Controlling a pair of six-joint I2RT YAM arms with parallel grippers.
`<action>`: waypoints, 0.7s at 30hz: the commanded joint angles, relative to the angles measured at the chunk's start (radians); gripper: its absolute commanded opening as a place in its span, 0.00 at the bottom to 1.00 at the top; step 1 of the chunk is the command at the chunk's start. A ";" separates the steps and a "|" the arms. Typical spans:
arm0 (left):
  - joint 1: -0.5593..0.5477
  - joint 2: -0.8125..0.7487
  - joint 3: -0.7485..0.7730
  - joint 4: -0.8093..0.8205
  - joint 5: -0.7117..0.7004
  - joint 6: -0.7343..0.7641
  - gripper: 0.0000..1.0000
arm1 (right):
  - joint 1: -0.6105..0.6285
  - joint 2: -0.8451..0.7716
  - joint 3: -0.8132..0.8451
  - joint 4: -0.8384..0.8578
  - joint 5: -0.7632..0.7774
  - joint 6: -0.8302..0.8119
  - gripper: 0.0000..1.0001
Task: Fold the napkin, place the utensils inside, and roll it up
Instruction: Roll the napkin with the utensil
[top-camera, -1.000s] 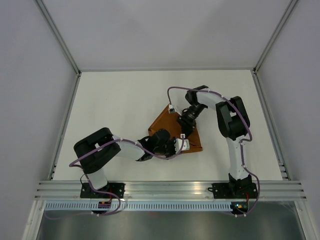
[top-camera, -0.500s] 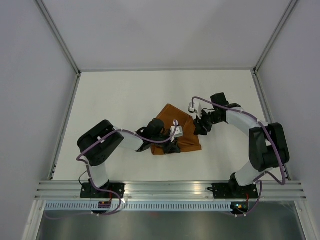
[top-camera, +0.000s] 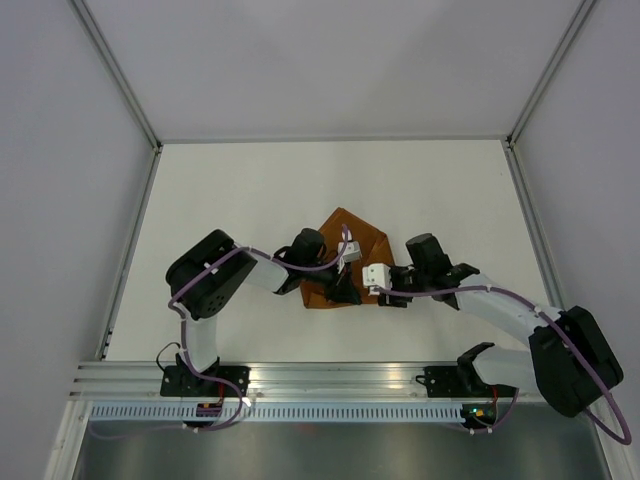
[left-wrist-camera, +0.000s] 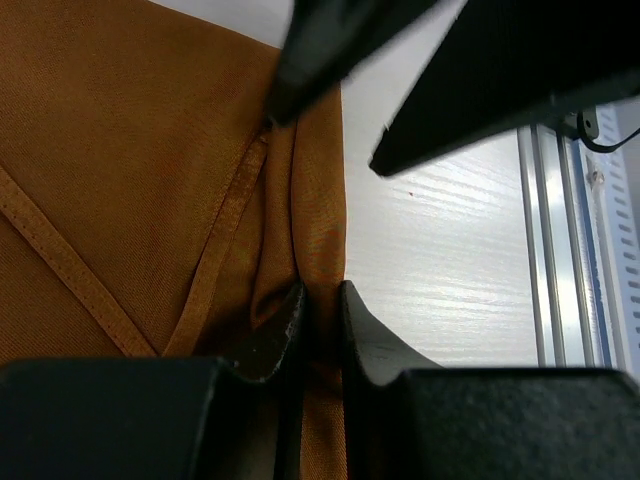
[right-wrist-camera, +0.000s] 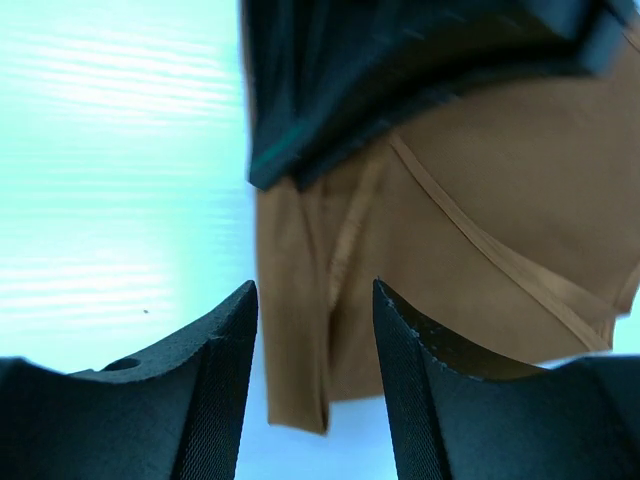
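Left gripper (left-wrist-camera: 320, 300) pinching napkin (left-wrist-camera: 130, 150) fold; right gripper (right-wrist-camera: 315, 295) apart (white table (top-camera: 240, 190), grey walls (top-camera: 330, 60)).

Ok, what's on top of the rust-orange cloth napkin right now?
Only the two grippers: the left gripper pinches a fold of the rust-orange cloth napkin, and the right gripper is open over its edge. No grey metal utensils show; anything inside the folds is hidden.

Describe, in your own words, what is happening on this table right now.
Two robot arms are working on a rust-orange fabric napkin lying partly folded on the white table. The left end effector is shut on a raised fold near the napkin's edge. The right end effector is open, poised over the same edge, gripping nothing.
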 joint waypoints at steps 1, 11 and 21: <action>0.010 0.046 0.012 -0.013 0.045 -0.035 0.02 | 0.084 -0.046 -0.056 0.141 0.060 -0.034 0.56; 0.013 0.060 0.021 0.001 0.062 -0.058 0.02 | 0.280 -0.019 -0.124 0.236 0.229 -0.014 0.57; 0.014 0.059 0.023 -0.003 0.073 -0.061 0.02 | 0.325 0.106 -0.138 0.354 0.358 -0.026 0.51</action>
